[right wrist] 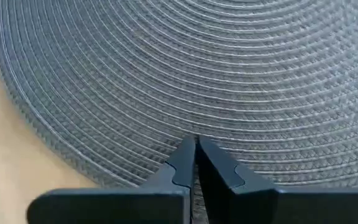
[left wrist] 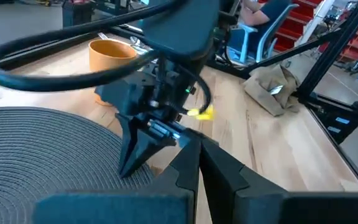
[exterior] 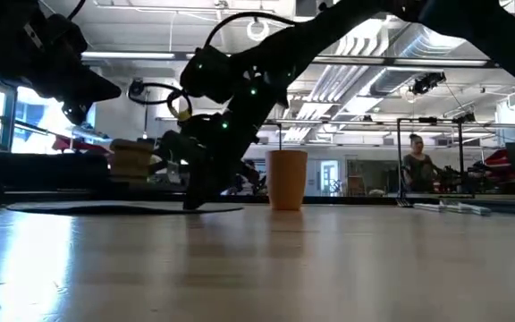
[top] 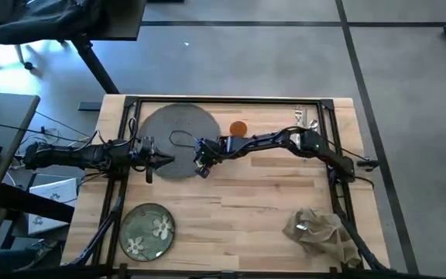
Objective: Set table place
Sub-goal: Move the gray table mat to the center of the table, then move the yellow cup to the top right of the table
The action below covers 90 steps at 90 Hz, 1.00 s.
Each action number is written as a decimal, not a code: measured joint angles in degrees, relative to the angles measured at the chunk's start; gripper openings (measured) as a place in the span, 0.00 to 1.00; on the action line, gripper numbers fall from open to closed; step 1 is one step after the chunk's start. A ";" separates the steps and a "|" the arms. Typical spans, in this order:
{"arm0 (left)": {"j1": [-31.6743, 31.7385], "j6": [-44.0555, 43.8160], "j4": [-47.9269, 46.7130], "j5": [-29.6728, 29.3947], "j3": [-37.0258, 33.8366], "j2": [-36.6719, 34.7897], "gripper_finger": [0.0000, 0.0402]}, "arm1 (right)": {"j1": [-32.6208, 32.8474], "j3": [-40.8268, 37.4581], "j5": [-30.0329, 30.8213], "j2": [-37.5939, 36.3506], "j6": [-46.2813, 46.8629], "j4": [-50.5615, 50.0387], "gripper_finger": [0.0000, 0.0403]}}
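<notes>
woven dark-grey placemat [top: 175,141] lies flat at the far-left part of the light-wood desk [top: 246,194], and the right end effector [top: 201,163] is down at its near-right edge, fingers pinched together on the rim as the right wrist view shows [right wrist: 191,165]. judgement: it grips the mat edge to drag it toward the middle, where the setting belongs. left end effector [top: 155,161] hovers well above the desk at the mat's near-left edge, fingers closed and holding nothing, the two tips facing each other across a short stretch of mat; likely waiting.

rest of the place is scattered. orange cup [top: 238,129] stands upright just right of the mat, beside the right arm. green plate [top: 147,229] with white flowers lies at the near-left corner, well apart from the mat. tan napkin [top: 313,229] is crumpled at the near-right. silver cutlery [top: 307,118] lies at the far-right edge, pieces too small to tell apart. nothing rests on the mat yet, so the task looks at an early stage.

a person [exterior: 414,161] stands in the room behind.
</notes>
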 joint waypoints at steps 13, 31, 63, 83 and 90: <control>0.00 -0.38 -0.01 0.07 0.00 0.05 0.00 | 3.33 -0.07 -0.40 -1.65 -1.19 -9.55 0.00; -0.02 -2.49 -0.64 0.07 -0.07 0.31 0.00 | 8.39 -0.40 0.32 -2.40 -3.25 -22.95 0.00; -0.02 -3.06 -1.33 0.17 -0.07 0.37 0.00 | 16.07 -3.60 -1.62 -5.51 -1.11 -37.60 0.00; -0.02 -4.59 -1.12 0.07 -0.07 0.37 0.00 | 18.64 -3.91 -2.28 -12.49 -2.33 -42.23 0.00; -0.02 -4.63 -1.19 0.08 -0.07 0.37 0.00 | 17.89 -3.78 -0.83 -17.99 -3.66 -43.34 0.00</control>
